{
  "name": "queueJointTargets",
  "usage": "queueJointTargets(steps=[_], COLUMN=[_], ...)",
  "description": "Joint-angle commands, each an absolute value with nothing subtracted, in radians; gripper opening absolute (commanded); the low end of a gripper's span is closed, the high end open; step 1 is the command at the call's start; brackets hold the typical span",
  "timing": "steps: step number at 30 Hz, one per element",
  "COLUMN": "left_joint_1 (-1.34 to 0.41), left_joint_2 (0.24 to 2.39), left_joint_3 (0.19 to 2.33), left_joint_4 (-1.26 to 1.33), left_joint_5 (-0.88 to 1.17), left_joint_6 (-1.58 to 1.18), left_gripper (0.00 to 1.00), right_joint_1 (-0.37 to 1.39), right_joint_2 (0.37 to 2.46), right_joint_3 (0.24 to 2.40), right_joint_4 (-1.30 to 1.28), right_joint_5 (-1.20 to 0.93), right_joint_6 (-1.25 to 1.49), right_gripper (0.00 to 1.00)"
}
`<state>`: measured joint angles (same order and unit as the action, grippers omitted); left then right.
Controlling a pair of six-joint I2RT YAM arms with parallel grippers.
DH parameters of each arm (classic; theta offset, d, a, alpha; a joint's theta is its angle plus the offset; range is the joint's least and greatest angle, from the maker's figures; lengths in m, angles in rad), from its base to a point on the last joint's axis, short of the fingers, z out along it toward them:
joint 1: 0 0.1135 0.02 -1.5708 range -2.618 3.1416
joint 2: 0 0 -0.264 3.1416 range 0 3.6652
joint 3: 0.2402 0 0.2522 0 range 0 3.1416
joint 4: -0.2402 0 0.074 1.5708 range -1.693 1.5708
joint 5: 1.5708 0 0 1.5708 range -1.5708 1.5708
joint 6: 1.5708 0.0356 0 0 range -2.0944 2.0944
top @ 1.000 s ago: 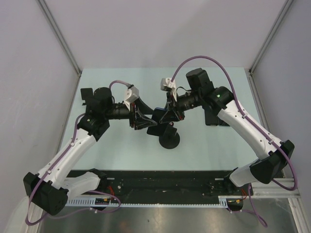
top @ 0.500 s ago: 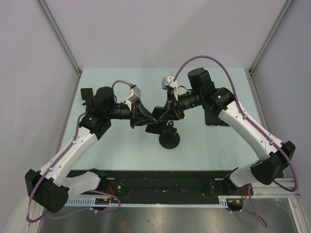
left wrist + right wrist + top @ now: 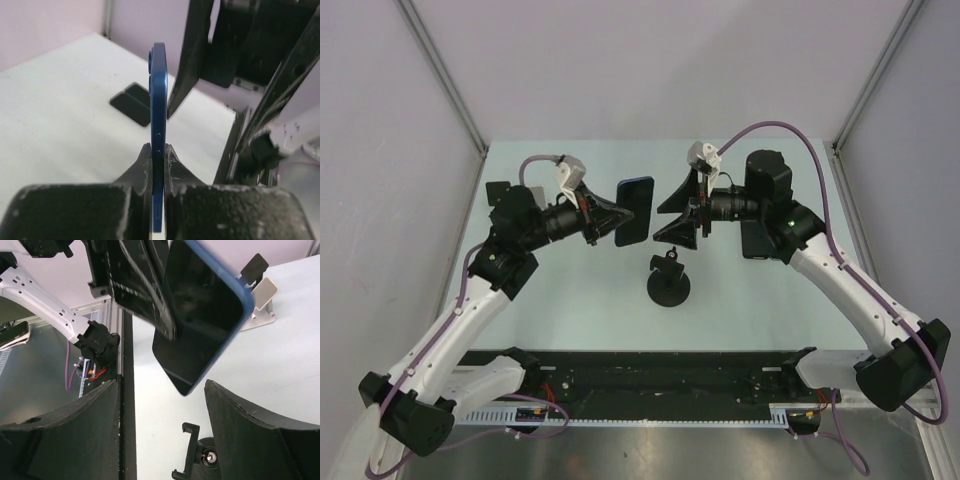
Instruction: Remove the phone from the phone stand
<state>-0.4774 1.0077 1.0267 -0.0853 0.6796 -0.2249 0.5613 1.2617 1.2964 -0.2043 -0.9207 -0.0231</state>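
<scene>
The phone (image 3: 634, 210), blue-edged with a dark screen, hangs upright above the table with my left gripper (image 3: 618, 215) shut on its lower part. The left wrist view shows it edge-on (image 3: 158, 95), pinched between both fingers (image 3: 143, 162). The black phone stand (image 3: 669, 284) sits on its round base nearer the arms with nothing in its clamp (image 3: 191, 452). My right gripper (image 3: 668, 215) stands open just right of the phone, apart from it. In the right wrist view the phone (image 3: 200, 315) hangs above and beyond the open right gripper (image 3: 162, 385).
A flat black object (image 3: 761, 240) lies on the table under my right forearm, also seen in the left wrist view (image 3: 132, 102). A small black piece (image 3: 500, 190) sits at the far left beside a white bracket (image 3: 262, 300). Grey walls enclose three sides.
My left gripper shut on the phone and lifted it up and away from the stand. The right gripper opened, let go and drew back to the right.
</scene>
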Motion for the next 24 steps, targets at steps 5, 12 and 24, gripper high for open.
queueJointTargets(steps=[5, 12, 24], left_joint_1=[-0.472, -0.474, -0.485], left_joint_2=[0.916, 0.910, 0.913], left_joint_3=[0.900, 0.851, 0.799], left_joint_4=[0.394, 0.564, 0.652], left_joint_5=[0.462, 0.456, 0.443], left_joint_6=[-0.646, -0.770, -0.828], left_gripper=[0.00, 0.00, 0.00], right_joint_1=[0.566, 0.577, 0.589], right_joint_2=[1.262, 1.295, 1.331], right_joint_3=[1.184, 1.154, 1.137], right_joint_4=[0.146, 0.242, 0.397], right_joint_5=[-0.867, -0.821, -0.848], right_joint_6=[0.258, 0.379, 0.512], right_gripper=[0.76, 0.73, 0.46])
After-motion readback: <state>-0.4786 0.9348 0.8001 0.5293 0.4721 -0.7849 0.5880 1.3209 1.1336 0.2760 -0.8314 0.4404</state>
